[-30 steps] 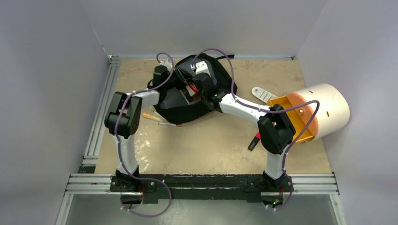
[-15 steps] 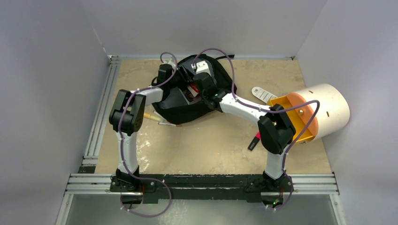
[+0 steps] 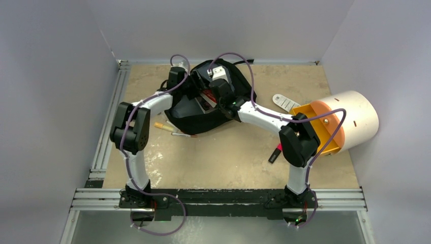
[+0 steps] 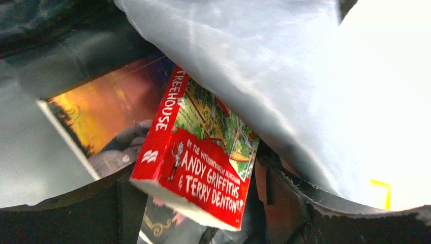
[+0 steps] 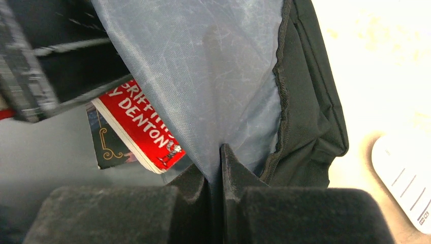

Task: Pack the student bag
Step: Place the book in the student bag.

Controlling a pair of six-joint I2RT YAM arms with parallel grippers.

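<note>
The student bag (image 3: 203,119) lies far-centre on the table (image 3: 228,157), its grey lining (image 5: 213,76) pinched by the right end effector (image 5: 219,162). The left end effector (image 3: 192,85) is spread. A slip could collapse the mouth over the red book (image 4: 198,162).

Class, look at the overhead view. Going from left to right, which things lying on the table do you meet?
orange pencil → student bag → red marker → cream-and-orange cylinder. The white flat device sits level with the marker, so it is left out.
</note>
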